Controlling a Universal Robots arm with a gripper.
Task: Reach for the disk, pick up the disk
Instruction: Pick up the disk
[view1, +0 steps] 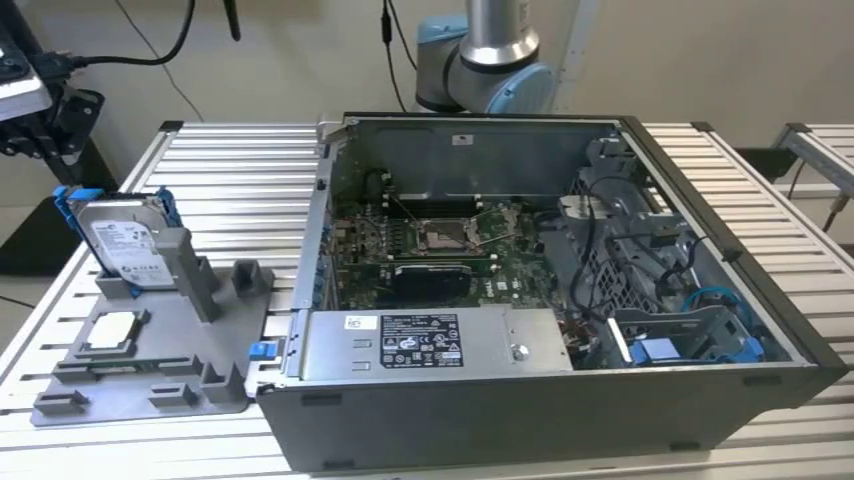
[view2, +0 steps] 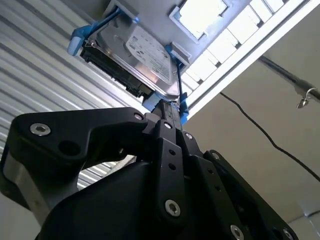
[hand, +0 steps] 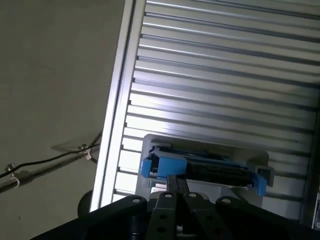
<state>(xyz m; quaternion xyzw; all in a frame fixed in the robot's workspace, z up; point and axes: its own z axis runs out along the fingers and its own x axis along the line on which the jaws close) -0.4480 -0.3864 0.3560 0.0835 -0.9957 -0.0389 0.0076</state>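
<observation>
Here, a slatted metal tabletop (view1: 227, 170) carries an open computer case (view1: 534, 410) and, at the exterior view's left, a grey plastic fixture (view1: 147, 375). The disk (view1: 127, 240) stands upright in a slot at the fixture's far end, its silver body and white label clipped in a blue frame. The tool (hand: 176, 181), black fingers drawn together, hangs close to the disk's blue-framed edge in both wrist views. A small square silver chip (view1: 110, 332) lies flat on the fixture.
</observation>
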